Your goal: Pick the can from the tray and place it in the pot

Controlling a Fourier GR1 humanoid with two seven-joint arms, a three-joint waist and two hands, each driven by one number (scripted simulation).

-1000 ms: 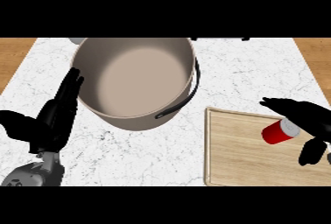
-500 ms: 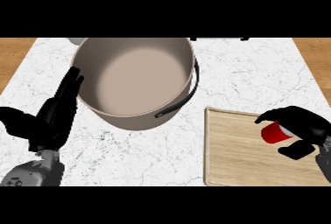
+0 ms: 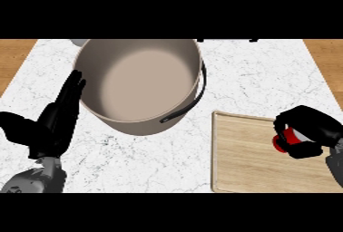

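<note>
Can, small red metal cylinder (image 3: 288,138), sits over the pale wooden tray (image 3: 244,158), the right hand (image 3: 309,136) curled around it (mostly hidden). Left hand (image 3: 57,120) rests open. Big beige pot (image 3: 144,84) lies up-left on the table.

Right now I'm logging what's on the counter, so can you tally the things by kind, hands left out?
Pots: 1, the large beige pot.
Cans: 1, the red can, with the right hand curled round it.
Trays: 1, the wooden tray.
Total: 3.
</note>
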